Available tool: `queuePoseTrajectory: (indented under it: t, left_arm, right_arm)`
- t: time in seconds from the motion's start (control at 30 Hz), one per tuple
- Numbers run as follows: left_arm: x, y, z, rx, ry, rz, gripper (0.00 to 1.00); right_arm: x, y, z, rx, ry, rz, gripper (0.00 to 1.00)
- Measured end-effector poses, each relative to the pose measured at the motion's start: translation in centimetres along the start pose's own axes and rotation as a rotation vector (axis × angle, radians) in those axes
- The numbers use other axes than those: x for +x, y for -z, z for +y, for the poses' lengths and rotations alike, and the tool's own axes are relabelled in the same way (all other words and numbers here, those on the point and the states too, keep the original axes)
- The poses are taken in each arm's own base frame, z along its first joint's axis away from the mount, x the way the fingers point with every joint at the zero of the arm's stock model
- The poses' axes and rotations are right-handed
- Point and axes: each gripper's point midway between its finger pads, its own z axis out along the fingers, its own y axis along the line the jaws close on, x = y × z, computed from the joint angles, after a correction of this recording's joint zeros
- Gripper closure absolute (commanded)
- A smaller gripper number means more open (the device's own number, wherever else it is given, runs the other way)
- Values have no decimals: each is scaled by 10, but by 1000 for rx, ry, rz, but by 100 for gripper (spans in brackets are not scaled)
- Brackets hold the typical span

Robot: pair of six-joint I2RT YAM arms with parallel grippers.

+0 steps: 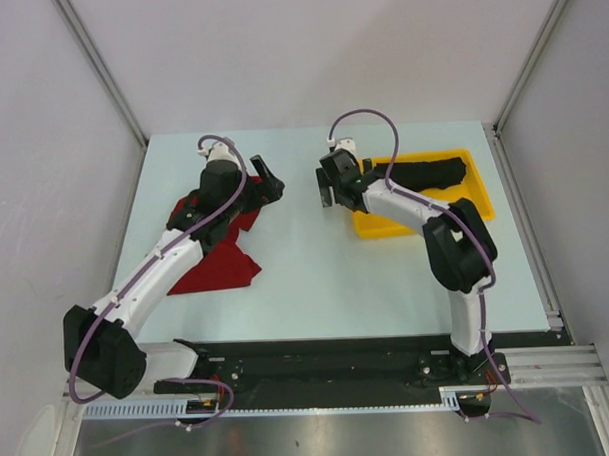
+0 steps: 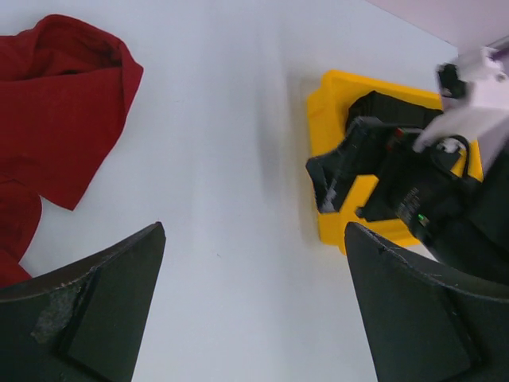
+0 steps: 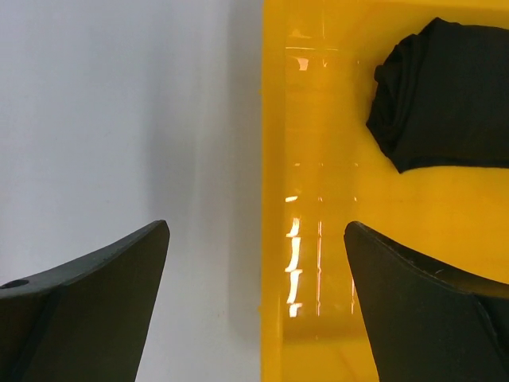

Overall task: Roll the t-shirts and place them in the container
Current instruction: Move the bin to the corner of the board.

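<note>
The deep red t-shirt lies crumpled on the table's left side, partly under my left arm; its edge shows in the left wrist view. My left gripper hovers open over bare table, just right of the red shirt. The black t-shirt lies rolled up inside the yellow tray. My right gripper is open and empty, straddling the tray's left rim, well apart from the black roll.
The pale table is walled in by grey panels on the left, back and right. The two grippers face each other across a narrow gap mid-table. In the left wrist view the right arm covers part of the tray.
</note>
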Motion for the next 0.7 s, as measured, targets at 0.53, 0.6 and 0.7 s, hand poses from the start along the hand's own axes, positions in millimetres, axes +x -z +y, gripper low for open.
queuePoseTrajectory:
  t: [0.53,0.6,0.7]
  left_arm:
    - [15,9,8,2,-27,44,1]
    - [17,9,9,4,-27,51,0]
    - [20,9,9,6,-28,60,0]
  right_arm:
    - [44,-55,-51,122,-135,156,5]
    - [48,-57,-57,129,-145,166,5]
    - [53,-58,-66,125,-162,176,5]
